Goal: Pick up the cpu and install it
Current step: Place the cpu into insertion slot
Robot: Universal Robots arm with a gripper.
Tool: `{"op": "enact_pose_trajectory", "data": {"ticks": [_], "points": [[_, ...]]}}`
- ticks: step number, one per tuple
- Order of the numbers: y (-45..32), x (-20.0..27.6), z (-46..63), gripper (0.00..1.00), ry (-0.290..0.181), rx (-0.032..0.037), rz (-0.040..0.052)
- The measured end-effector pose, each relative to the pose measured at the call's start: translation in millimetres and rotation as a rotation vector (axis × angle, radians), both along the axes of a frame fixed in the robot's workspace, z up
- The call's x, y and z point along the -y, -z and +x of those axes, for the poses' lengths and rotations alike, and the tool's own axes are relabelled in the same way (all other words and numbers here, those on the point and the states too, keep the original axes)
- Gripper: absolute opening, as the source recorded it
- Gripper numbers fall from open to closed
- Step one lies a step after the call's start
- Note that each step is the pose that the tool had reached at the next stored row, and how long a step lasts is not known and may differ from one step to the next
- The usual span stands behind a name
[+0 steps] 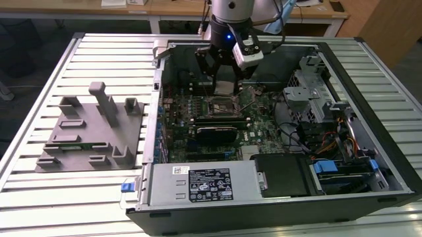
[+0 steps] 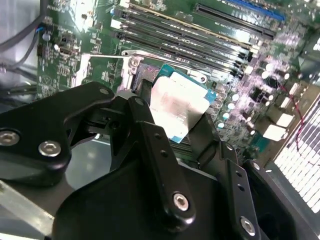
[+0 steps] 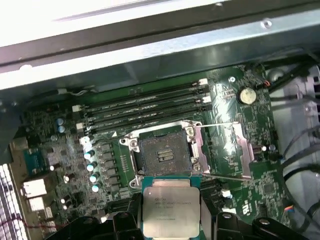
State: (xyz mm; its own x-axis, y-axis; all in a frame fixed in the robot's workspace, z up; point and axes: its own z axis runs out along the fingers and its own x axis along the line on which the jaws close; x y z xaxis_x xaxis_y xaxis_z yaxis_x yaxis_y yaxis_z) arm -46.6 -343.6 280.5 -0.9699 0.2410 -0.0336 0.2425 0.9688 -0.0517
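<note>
Clamped on the cpu (image 3: 171,207) with the tool (image 3: 171,216): black fingers (image 2: 155,145) narrowed to the chip's width, one on each of two opposite edges. Held level, silvery top up and green border showing, in the air over the board (image 3: 235,125). Hanging just beside the socket (image 3: 162,155), apart from it and not seated. Seen from outside as a pale square between the fingertips of the tool (image 1: 224,85), inside the case (image 1: 277,212), with the socket (image 1: 221,104) close below.

Socket bare, with its metal plate (image 3: 222,147) swung open to one side. Beyond it, four long slots (image 3: 145,107) in a row, and near them a round battery (image 3: 247,95). Toward the exterior view's right, a metal cage (image 1: 316,98) and a tangle of cables (image 1: 329,143). Along the case's near wall, a grey supply (image 1: 204,182) with a label. Nothing between chip and socket.

On the exterior view's left, right beside the case, a grey tray (image 1: 89,131) with upright pegs. Under everything, a slatted metal counter (image 1: 79,197). At the back, wooden desks (image 1: 165,7).
</note>
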Motion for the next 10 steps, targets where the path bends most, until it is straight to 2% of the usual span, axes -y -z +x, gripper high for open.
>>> {"op": "enact_pose_trajectory", "data": {"ticks": [10], "points": [[0.1,0.0,0.0,0.54,0.159,0.0000,-0.0001]]}}
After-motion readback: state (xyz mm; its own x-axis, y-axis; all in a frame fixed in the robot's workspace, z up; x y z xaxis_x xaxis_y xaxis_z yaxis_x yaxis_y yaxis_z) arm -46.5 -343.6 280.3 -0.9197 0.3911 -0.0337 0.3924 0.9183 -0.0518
